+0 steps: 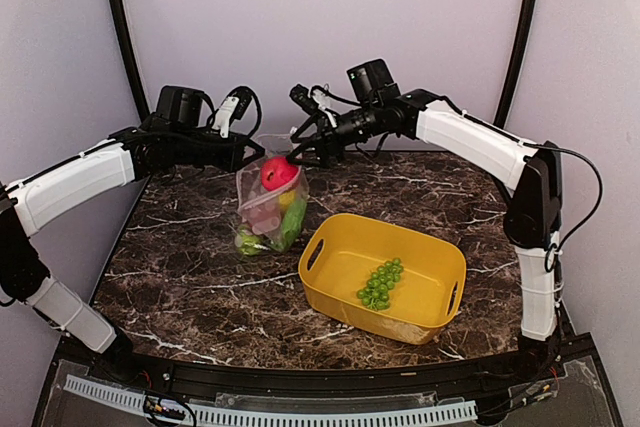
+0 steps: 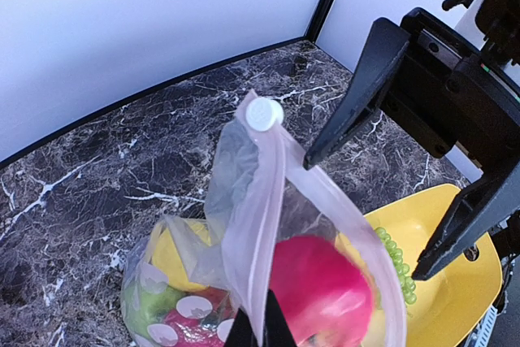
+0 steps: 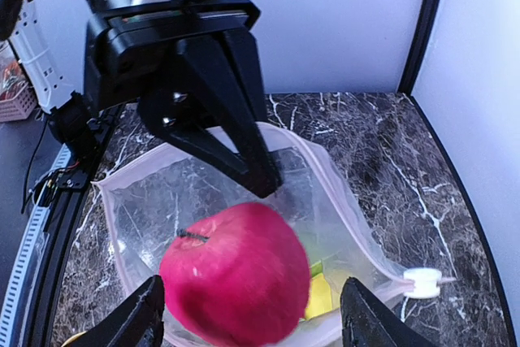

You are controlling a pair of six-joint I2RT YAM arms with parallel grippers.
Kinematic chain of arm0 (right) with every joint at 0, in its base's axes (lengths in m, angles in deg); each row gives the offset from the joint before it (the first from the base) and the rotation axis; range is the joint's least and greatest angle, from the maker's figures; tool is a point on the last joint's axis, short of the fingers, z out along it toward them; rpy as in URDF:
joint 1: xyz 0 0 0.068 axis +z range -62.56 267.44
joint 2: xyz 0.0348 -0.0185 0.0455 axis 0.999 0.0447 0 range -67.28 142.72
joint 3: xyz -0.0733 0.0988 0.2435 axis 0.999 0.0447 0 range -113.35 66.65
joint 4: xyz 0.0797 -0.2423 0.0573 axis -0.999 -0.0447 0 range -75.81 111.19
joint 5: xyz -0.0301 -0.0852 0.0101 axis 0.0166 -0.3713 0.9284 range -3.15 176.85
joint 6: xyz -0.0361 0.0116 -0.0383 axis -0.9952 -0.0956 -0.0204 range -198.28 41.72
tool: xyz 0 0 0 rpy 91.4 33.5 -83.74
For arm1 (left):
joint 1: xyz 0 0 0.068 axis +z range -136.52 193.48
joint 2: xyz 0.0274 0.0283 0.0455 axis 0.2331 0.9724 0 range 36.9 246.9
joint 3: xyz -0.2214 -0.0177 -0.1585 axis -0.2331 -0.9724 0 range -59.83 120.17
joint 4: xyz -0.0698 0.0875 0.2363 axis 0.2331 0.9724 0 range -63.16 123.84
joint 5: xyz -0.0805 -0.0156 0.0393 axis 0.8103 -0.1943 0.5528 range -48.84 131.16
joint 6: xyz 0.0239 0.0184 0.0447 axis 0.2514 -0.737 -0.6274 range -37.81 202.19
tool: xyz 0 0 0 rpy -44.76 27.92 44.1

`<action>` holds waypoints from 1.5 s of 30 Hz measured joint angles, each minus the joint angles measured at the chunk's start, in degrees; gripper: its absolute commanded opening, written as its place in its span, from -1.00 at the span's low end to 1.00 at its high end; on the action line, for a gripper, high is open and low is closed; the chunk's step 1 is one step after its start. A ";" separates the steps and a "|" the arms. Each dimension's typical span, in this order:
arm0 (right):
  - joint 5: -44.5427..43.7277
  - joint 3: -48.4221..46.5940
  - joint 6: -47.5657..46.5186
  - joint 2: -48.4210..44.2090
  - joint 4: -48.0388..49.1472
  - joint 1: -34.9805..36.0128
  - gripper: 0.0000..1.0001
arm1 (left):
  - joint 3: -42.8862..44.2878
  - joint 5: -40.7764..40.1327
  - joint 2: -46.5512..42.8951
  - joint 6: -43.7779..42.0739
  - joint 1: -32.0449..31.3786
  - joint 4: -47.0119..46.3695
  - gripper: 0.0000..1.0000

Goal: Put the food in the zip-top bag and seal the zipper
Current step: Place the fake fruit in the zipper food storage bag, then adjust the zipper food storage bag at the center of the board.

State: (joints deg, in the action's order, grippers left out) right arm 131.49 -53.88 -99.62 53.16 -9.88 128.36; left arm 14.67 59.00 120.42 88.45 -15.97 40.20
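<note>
We see the left tool [image 2: 256, 327] pressed together on the rim of the zip-top bag [image 2: 244, 201], pinching that floppy edge and holding the mouth up and open. The right tool [image 3: 252, 298] is above the same mouth with its fingers [image 3: 142, 318] spread wide. Between them a red apple [image 3: 236, 274] sits in the opening of the bag. One finger lies close against the apple's side and the other stands apart from it, so we read the tool as spread and not gripping. The zipper [image 3: 345, 201] runs unsealed along the parted mouth as a pinkish strip, with its white slider tab [image 3: 422, 282] at the far end, away from the left tool's pinch. Lower in the bag, under the apple, we make out a yellow lemon [image 2: 175, 249] and a green piece [image 2: 154, 302] behind the dotted plastic. The bag's bottom reaches down to the bench [image 1: 190, 257], though we cannot tell whether it rests there or hangs just clear. Beside the bag, near but apart from it on the right arm's side, a yellow basket [image 1: 430, 272] stands on the dark marbled bench. The green grape bunch [image 1: 381, 285] lies inside it, outside the bag.
</note>
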 measured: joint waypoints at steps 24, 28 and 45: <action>-8.98 0.00 -21.33 -4.17 -15.10 10.36 0.18 | 0.00 0.94 0.02 0.50 0.04 0.00 -0.99; -14.86 -0.15 -23.58 -3.19 -15.78 12.59 -0.24 | 0.00 1.70 0.02 0.52 0.04 0.00 -0.98; -17.66 -16.37 -22.38 1.55 -18.38 16.15 -1.00 | 0.00 2.84 0.02 0.50 0.04 0.00 -0.98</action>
State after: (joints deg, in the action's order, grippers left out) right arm 113.83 -70.25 -122.00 54.71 -28.27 144.52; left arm 14.67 61.84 120.44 88.96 -15.93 40.20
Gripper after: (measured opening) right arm 0.005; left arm 0.011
